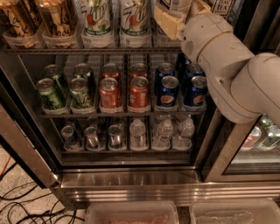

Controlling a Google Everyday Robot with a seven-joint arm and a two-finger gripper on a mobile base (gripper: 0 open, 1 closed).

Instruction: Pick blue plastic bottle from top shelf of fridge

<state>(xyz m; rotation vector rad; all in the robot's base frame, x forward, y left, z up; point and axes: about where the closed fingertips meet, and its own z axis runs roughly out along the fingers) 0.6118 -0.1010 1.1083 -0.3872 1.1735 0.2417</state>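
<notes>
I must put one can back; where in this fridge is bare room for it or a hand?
Bare: the steel sill under the bottom rack. A hand may pass between the can tops and the top shelf. Front rows of all racks are full. Most crowded: top right, the claw beside 7up bottles.

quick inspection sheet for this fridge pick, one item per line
surface: top shelf, wire rack, trays full of bottles
job's things: blue bottle at top right, held in the gripper
clutter: 7up bottles; cans one rack down; water bottles lowest
grippers: tool at top-shelf height, beside 7up bottles, closed on blue bottle
cables: cables loose on floor, lower left
surroundings: bins below the fridge
</notes>
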